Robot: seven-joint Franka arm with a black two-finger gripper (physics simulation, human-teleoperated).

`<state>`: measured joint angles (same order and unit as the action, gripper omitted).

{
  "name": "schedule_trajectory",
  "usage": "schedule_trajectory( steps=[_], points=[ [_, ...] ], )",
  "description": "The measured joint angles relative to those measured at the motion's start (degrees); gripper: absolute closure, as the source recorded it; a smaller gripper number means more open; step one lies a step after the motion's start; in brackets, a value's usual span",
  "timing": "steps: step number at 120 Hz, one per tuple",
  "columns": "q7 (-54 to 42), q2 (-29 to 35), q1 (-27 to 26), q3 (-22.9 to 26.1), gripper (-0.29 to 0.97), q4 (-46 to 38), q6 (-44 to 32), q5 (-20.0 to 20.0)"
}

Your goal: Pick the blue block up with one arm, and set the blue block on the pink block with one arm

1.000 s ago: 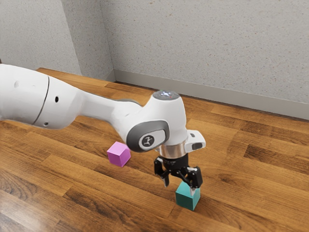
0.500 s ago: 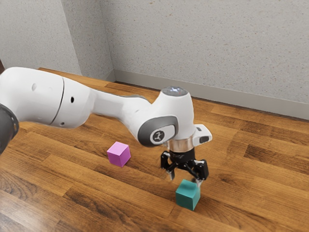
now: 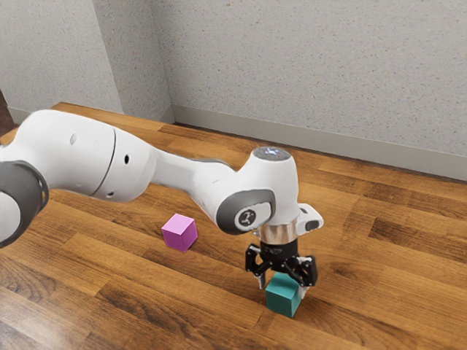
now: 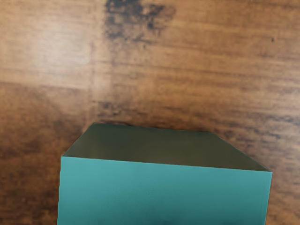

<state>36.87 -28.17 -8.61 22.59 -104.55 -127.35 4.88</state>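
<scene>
Ext. view, L to R, all placed vs. the blue block [image 3: 284, 297].

White arm [image 3: 131, 168]: comes in from the exterior view's left, reaching over to the blue block. The forearm slopes down toward it and the wrist is bent straight down over it.

Pink block [image 3: 179, 232]: sits flat on the wood surface [image 3: 379, 240], to the exterior view's left of the blue block and a bit farther back. It is well apart from the blue block and apart from the arm.

Gripper [image 3: 282, 275]: directly above the blue block, pointing down, low enough that the fingertips reach about the block's top edge. Fingers [image 3: 256, 271] are spread wide, one on each side of the block's upper part. The gap looks a little wider than the block and I see no contact on either side, so it reads as straddling, not gripping.

Blue block (renders teal-ish): rests flat on its base on the wood, square and upright, not lifted.

Behind the blue block, on the far side: grey baseboard [image 3: 328, 138], then speckled wall [image 3: 306, 65].

Wrist view: blue block [image 4: 164, 187] is just under the hand, with one face in shade and one lit teal face toward the cam. There is wood grain all around it. A dark knot [image 4: 136, 18] in the planks lies beyond the block, apart from it.
</scene>
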Motion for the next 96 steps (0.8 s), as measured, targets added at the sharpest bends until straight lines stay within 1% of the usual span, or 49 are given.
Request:
schedule_trajectory(
  steps=[6, 14, 23, 48, 96],
  points=[
    [0.2, -0.3, -0.5, -0.9, 0.00, 0.0, -0.1, 0.1],
    [0.3, -0.6, -2.5, -3.7, 0.00, 0.1, -0.6, 0.2],
    [0.3, -0.9, -3.5, -4.7, 0.00, 0.2, -1.2, 0.3],
    [0.2, -1.0, -4.1, -4.9, 0.02, 0.6, -2.0, 0.3],
    [-0.2, -0.8, -5.2, -5.0, 0.20, 0.0, -3.7, 0.3]
  ],
)
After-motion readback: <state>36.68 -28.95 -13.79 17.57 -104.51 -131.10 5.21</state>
